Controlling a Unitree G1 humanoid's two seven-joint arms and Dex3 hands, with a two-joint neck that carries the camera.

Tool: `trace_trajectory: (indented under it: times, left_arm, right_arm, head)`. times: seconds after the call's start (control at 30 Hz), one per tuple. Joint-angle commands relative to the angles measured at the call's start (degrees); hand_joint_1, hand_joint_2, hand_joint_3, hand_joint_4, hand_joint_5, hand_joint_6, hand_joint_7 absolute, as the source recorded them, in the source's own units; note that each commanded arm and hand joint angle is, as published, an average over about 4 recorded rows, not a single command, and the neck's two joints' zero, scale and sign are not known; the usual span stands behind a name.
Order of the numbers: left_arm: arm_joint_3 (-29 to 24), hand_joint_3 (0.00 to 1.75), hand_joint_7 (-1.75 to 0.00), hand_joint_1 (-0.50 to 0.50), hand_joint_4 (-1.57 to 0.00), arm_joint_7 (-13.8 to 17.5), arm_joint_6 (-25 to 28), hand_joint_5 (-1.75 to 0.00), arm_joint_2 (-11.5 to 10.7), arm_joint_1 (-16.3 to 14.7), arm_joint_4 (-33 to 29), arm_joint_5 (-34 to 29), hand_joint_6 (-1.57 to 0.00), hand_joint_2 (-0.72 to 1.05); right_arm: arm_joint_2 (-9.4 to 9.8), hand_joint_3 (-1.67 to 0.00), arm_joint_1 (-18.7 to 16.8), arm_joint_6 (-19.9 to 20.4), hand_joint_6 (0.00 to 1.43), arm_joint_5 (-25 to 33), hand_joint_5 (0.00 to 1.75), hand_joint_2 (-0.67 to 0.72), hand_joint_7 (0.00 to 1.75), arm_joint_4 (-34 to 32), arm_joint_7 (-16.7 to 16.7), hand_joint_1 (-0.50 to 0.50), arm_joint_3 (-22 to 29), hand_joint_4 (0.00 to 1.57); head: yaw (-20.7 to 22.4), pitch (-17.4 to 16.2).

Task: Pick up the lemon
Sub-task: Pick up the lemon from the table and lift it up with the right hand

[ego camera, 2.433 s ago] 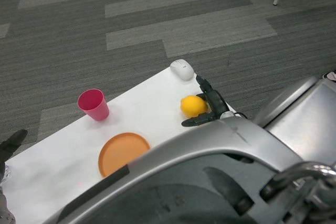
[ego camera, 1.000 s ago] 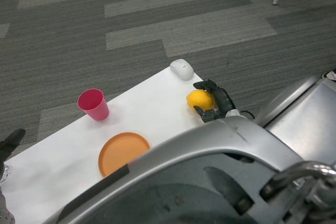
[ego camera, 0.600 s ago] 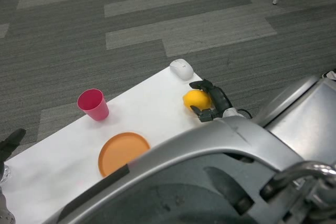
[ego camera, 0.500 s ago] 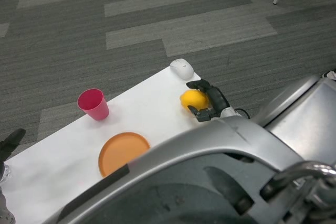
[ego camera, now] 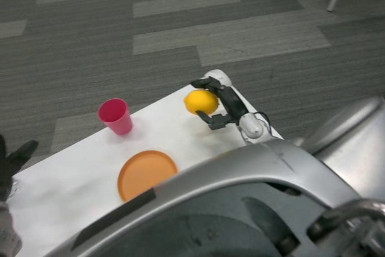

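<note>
Near the far corner of the white table [ego camera: 180, 133], the right hand [ego camera: 218, 102] wraps its black fingers around the lemon [ego camera: 200, 102] — holding it, seemingly lifted. Behind it sits a white mouse [ego camera: 220, 77]. Pink cup [ego camera: 115, 116] and orange plate [ego camera: 147, 174] stand to the left — the left hand [ego camera: 12, 159] waits at the edge, fingers apart.

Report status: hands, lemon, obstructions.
Right hand grips the lemon, apparently lifted above the table. Left hand open at the table's left edge. White mouse just behind the lemon; cup and plate well apart.
</note>
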State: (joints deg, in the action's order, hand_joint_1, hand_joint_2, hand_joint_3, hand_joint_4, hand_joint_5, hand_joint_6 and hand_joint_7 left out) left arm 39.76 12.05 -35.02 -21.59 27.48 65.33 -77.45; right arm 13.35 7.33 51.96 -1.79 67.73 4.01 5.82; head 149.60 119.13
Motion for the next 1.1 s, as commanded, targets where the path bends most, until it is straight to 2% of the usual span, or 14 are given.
trace_trajectory:
  times: [0.03, 0.33, 0.53, 0.73, 0.87, 0.97, 1.1]
  left_arm:
    - [-0.78, 0.09, 0.0, 0.5, 0.0, 0.08, -0.49, 0.0, -1.0, -0.19, -0.31, 0.13, 0.0, 1.05]
    - [-1.02, 0.09, 0.0, 0.5, 0.0, 0.12, -0.53, 0.0, -1.09, -0.61, -0.82, 0.2, 0.0, 1.05]
    - [-1.48, 0.09, 0.0, 0.5, 0.0, 0.12, -0.93, 0.0, -1.09, -1.11, -1.24, 0.26, 0.0, 1.05]
    - [-1.9, 0.09, 0.0, 0.5, 0.0, 0.08, -1.26, 0.0, -1.02, -1.64, -1.35, 0.33, 0.0, 1.05]
    - [-1.96, 0.09, 0.0, 0.5, 0.0, 0.08, -1.37, 0.0, -1.0, -1.82, -1.35, 0.37, 0.0, 1.05]
    - [-2.03, 0.09, 0.0, 0.5, 0.0, 0.08, -1.39, 0.0, -0.98, -1.88, -1.35, 0.37, 0.0, 1.05]
    - [-2.12, 0.09, 0.0, 0.5, 0.0, 0.08, -1.39, 0.0, -0.91, -1.9, -1.35, 0.4, 0.0, 1.05]
  right_arm:
    - [0.18, -1.27, 2.03, 0.33, 0.29, 1.51, 1.55, -0.6, 0.63, -2.22, 0.48, -0.17, -2.31, 0.26]
    - [1.61, -1.27, 6.03, 0.33, 0.29, 4.69, 1.55, -0.6, 0.63, -5.37, 0.94, -0.17, -9.76, 0.26]
    - [2.38, -1.27, 9.5, 0.33, 0.29, 6.74, 1.55, -0.6, 0.63, -5.67, 1.11, -0.17, -14.92, 0.26]
    - [2.56, -1.27, 11.96, 0.33, 0.29, 8.17, 1.55, -0.6, 0.63, -6.29, 1.6, -0.17, -18.22, 0.26]
    - [2.65, -1.27, 13.19, 0.33, 0.29, 9.04, 1.55, -0.6, 0.61, -6.64, 1.71, -0.17, -20.9, 0.27]
    - [2.62, -1.27, 13.48, 0.33, 0.29, 9.99, 1.55, -0.6, 0.56, -6.77, 1.71, -0.17, -22.28, 0.29]
    - [2.56, -1.27, 13.5, 0.33, 0.29, 10.23, 1.55, -0.6, 0.58, -7.12, 1.71, -0.17, -22.65, 0.31]
  head:
    - [4.73, 0.17]
    - [19.29, 0.2]
    - [25.63, 0.53]
    - [30.92, 1.68]
    - [32.83, 2.59]
    - [34.47, 3.43]
    - [36.96, 5.34]
